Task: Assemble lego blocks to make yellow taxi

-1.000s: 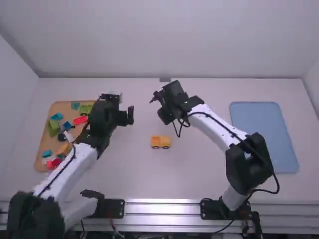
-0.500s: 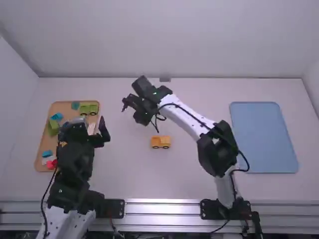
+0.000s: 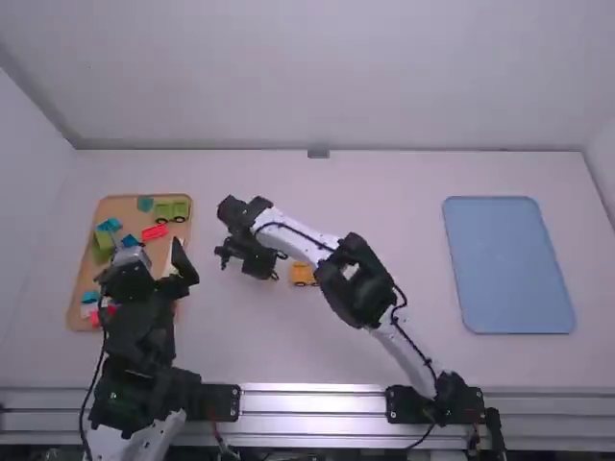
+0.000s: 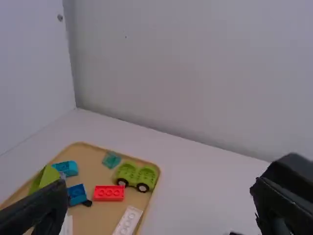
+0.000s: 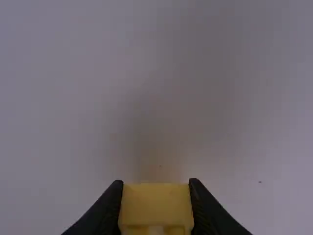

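The yellow taxi (image 3: 303, 275) at mid-frame seems part-built; the right gripper (image 5: 155, 183) pinches a yellow block (image 5: 156, 205) to add; the left gripper (image 4: 160, 188) is spread.

right arm (image 3: 392, 351), based at 5 o'clock in the high view, is slim white links, chunky black joints, plus a skinny black cable (image 3: 415, 341). right gripper (image 3: 250, 263) is black too. left arm (image 3: 139, 331), 7 o'clock, looks mostly black, white link (image 3: 144, 444) low down.

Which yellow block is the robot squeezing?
The block between the right gripper's fingers. The other yellow piece has wheels and sits on the table, not gripped.
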Tool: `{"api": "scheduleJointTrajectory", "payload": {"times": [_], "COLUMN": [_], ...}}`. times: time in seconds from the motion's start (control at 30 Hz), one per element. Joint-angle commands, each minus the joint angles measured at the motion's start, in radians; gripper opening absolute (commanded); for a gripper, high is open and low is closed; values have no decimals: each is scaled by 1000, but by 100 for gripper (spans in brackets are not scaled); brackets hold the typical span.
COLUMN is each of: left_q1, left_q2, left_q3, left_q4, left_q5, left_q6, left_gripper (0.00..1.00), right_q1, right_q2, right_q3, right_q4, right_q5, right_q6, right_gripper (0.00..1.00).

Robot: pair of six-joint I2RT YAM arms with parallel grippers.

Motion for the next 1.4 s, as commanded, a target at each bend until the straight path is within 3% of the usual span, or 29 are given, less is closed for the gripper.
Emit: {"api": "scheduleJointTrajectory", "payload": {"times": [0.0, 0.03, 0.17, 0.37, 0.63, 0.8, 1.0, 1.03, 1.1, 1.13, 1.23, 1.37], "left_q1": [-2, -2, -2, -2, -2, -2, -2, -2, -5, -5, -39, -53], "left_q2": [-8, -8, -8, -5, 52, 184, 504, 524, 678, 690, 944, 1172], "left_q3": [-7, -8, -11, -11, 4, 63, 268, 284, 423, 435, 691, 918], "left_q4": [3, 4, 7, 59, 175, 221, 198, 189, 89, 79, -201, -476], "left_q5": [-13, -13, -3, 101, 179, 226, 467, 482, 616, 625, 707, 746], "left_q6": [-6, -6, -6, -3, 66, 102, 226, 233, 310, 319, 480, 640], "left_gripper": [99, 99, 99, 99, 99, 99, 99, 99, 99, 99, 99, 99], "right_q1": [13, 14, 9, -53, -178, -261, -332, -336, -366, -370, -425, -481], "right_q2": [5, 5, 0, -96, -323, -544, -936, -956, -1096, -1113, -1289, -1432], "right_q3": [21, 23, 74, 170, 96, -193, -803, -831, -1031, -1055, -1306, -1494], "right_q4": [2, 6, 19, -19, 28, 264, 742, 765, 932, 954, 1181, 1345], "right_q5": [42, 50, 101, 35, -226, -252, -199, -199, -200, -200, -200, -220], "right_q6": [-36, -31, 16, -4, -96, -44, 79, 85, 147, 155, 221, 303], "right_gripper": [78, 99, 99, 99, 99, 99, 99, 99, 99, 99, 99, 99]}}
